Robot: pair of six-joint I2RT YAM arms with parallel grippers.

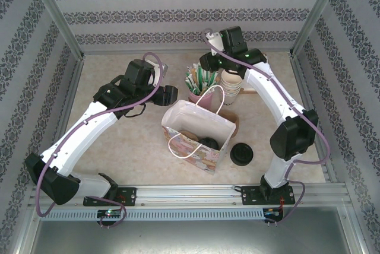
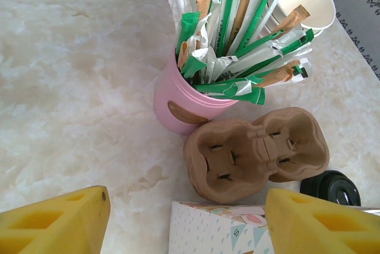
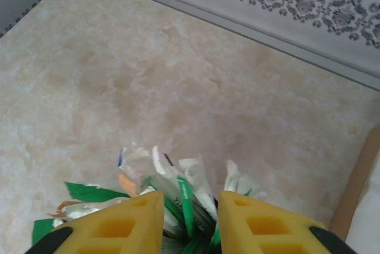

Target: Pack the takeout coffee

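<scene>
The takeout coffee (image 1: 208, 143), a dark cup with a round black lid, sits inside the open patterned paper bag (image 1: 178, 117) at mid-table. My left gripper (image 1: 169, 94) hovers left of the bag's far corner. It stands partly open (image 2: 187, 215) and holds nothing, with the bag's edge (image 2: 219, 227) below it. My right gripper (image 1: 209, 64) hangs over the pink cup (image 1: 196, 95) of wrapped straws and stirrers. Its jaws (image 3: 190, 218) stand narrowly apart, astride several packets (image 3: 187, 197); no firm pinch shows.
A stack of cream paper cups (image 1: 231, 85) stands right of the pink cup (image 2: 178, 102). A brown pulp cup carrier (image 2: 255, 153) lies behind the bag. A loose black lid (image 1: 241, 154) rests on the table right of the bag. Walls and frame posts ring the table.
</scene>
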